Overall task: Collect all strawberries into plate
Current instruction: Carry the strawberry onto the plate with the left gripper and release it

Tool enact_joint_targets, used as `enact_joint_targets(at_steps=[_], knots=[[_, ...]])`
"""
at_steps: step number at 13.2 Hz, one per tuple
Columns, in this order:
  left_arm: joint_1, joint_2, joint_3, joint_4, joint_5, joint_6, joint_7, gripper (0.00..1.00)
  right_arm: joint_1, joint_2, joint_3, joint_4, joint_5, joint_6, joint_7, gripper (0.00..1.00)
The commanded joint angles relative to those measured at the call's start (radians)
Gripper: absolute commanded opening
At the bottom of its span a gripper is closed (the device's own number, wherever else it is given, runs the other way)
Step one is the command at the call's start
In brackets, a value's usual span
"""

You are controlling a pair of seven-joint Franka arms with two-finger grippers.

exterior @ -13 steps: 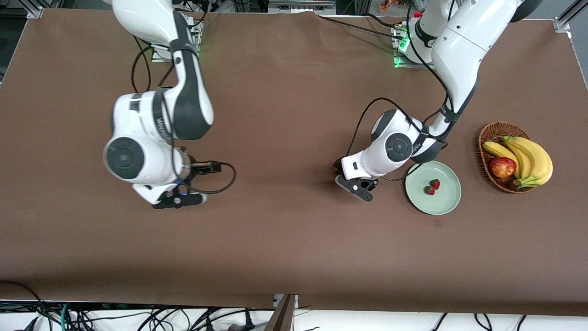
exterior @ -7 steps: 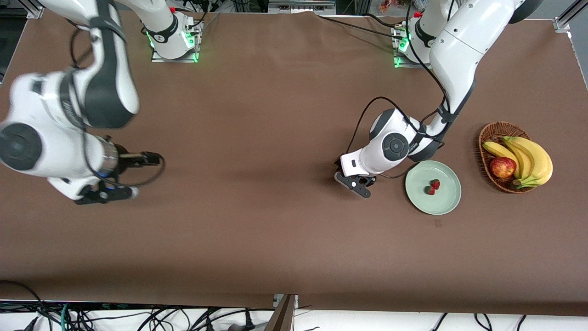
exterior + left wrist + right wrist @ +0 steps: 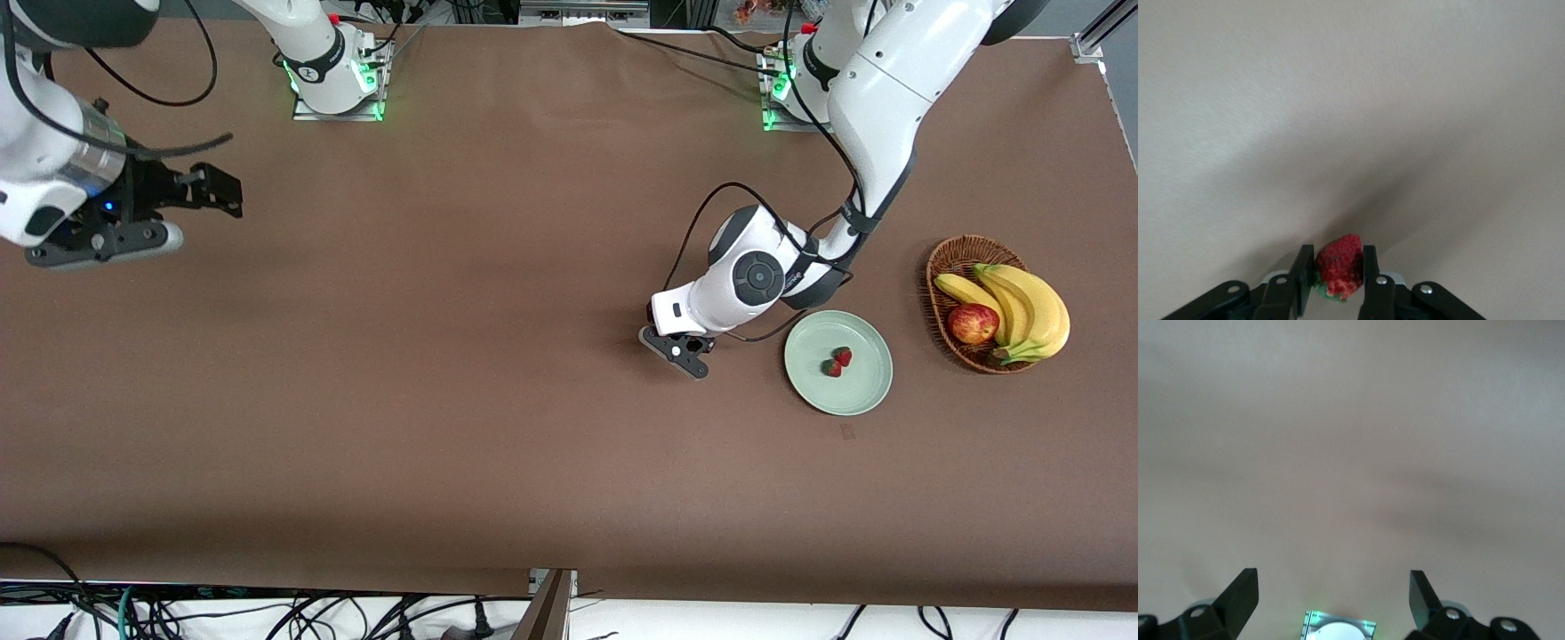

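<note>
The pale mint-green plate [image 3: 861, 388] lies on the brown table toward the left arm's end. Two strawberries [image 3: 842, 356] [image 3: 831, 367] lie on it, side by side. My left gripper [image 3: 678, 349] hangs low over the bare table beside the plate, on the side toward the right arm's end. In the left wrist view this gripper [image 3: 1337, 259] is shut on the third strawberry [image 3: 1338, 263], red with its green cap toward the palm. My right gripper [image 3: 100, 242] is over the right arm's end of the table, and in its wrist view [image 3: 1333, 590] it is open and empty.
A brown wicker basket [image 3: 953, 252] with bananas [image 3: 1031, 307] and a red-yellow apple [image 3: 973, 324] stands beside the plate, nearer the left arm's end. The right arm's base [image 3: 1338, 628] with green lights shows in the right wrist view.
The right arm has swung away from the table's middle to the right arm's end and risen. The left gripper has edged slightly away from the plate with the strawberry in it.
</note>
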State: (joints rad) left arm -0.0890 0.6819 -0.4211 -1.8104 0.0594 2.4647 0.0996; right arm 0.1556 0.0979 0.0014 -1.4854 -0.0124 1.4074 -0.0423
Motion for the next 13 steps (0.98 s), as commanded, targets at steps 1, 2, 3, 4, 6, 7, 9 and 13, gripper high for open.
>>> enact_joint_targets(at_steps=[1, 2, 3, 4, 6, 7, 9, 13], knots=[[0.072, -0.114, -0.013, -0.003, 0.019, -0.149, 0.072, 0.00, -0.073, -0.119, 0.035, -0.116, -0.011, 0.022, -0.008, 1.00], [0.101, -0.143, -0.011, 0.006, 0.019, -0.202, 0.106, 0.00, -0.094, -0.135, 0.035, -0.116, -0.009, 0.022, -0.008, 1.00], [0.130, -0.168, -0.011, 0.011, 0.019, -0.239, 0.138, 0.00, -0.103, -0.145, 0.034, -0.119, -0.003, 0.012, -0.007, 1.00], [0.156, -0.197, -0.005, 0.011, 0.019, -0.275, 0.156, 0.00, -0.105, -0.152, 0.032, -0.118, -0.004, 0.012, -0.010, 1.00], [0.189, -0.229, 0.056, 0.011, 0.019, -0.326, 0.297, 0.02, -0.105, -0.149, 0.035, -0.119, -0.012, 0.001, -0.010, 1.00], [0.189, -0.223, 0.117, 0.011, 0.019, -0.323, 0.427, 0.02, -0.103, -0.135, 0.026, -0.110, -0.011, -0.013, -0.011, 1.00], [0.196, -0.196, 0.179, 0.010, 0.017, -0.290, 0.621, 0.02, -0.103, -0.132, 0.025, -0.108, -0.012, -0.021, -0.001, 1.00], [0.216, -0.122, 0.213, 0.000, 0.016, -0.202, 0.739, 0.81, -0.103, -0.118, 0.025, -0.084, -0.006, -0.019, 0.006, 1.00]])
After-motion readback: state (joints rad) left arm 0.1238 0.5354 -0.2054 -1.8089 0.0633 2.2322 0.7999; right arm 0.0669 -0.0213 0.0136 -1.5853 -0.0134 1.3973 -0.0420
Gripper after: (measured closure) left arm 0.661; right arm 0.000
